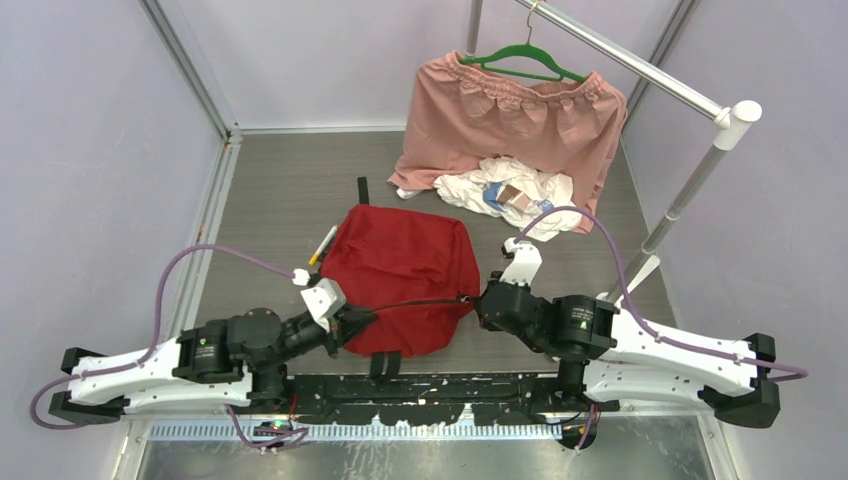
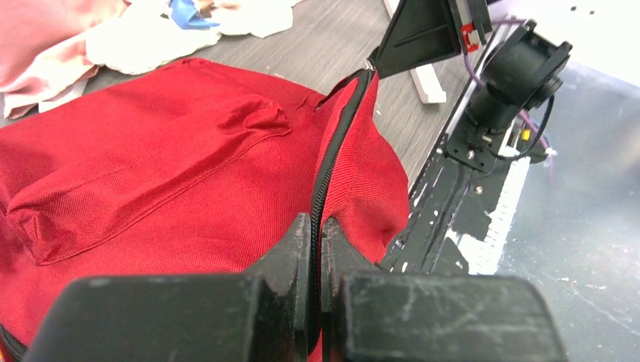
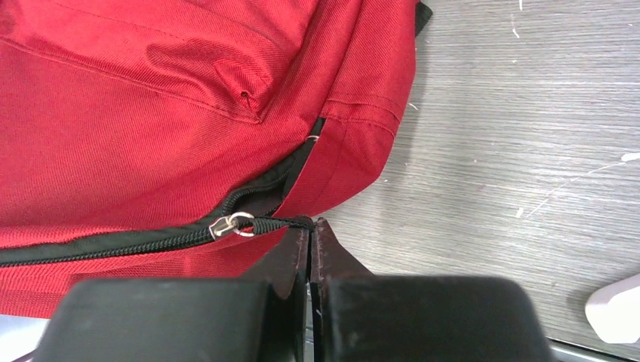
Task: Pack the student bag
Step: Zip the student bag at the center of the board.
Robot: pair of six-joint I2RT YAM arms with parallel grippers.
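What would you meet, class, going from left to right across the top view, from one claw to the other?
left claw → student bag → right claw

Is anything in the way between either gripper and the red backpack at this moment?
Nothing visible. The left gripper is shut on the black zipper trim of the soft dark-red fabric backpack, and the right gripper is shut on its black zipper pull cord.

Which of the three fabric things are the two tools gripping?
The red backpack: the left tool pinches its black zipper strip, the right tool its zipper pull. The pink garment hangs on a hanger; the white cloth lies beyond, untouched.
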